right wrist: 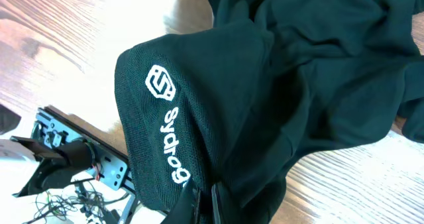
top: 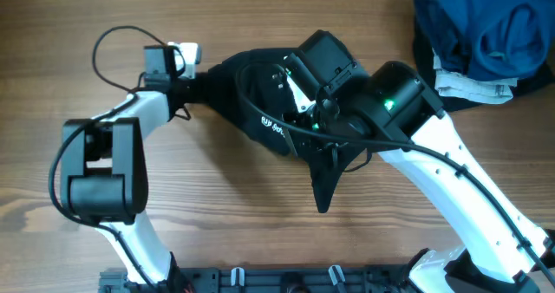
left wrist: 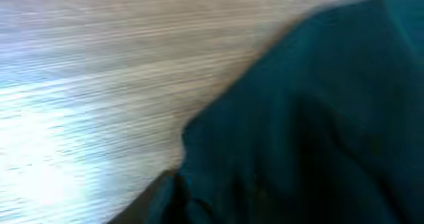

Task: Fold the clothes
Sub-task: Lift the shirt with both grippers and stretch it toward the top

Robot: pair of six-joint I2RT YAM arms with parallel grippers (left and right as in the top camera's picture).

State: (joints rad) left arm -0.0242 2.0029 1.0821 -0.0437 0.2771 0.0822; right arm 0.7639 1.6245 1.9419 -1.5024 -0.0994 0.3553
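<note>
The clothes are one black garment bunched at the middle of the wooden table, with white lettering on a fold. My right gripper hangs over it, and a flap drops below it toward the front. In the right wrist view the right gripper is shut, its fingers pinching a fold of the clothes beside the white logo. My left gripper is at the garment's left end. The left wrist view is blurred: dark fabric fills its right side and the fingers do not show.
A bright blue garment lies heaped at the back right corner with a small white folded piece under its front edge. A metal rack runs along the table's front edge and shows again as the rack with loose wires.
</note>
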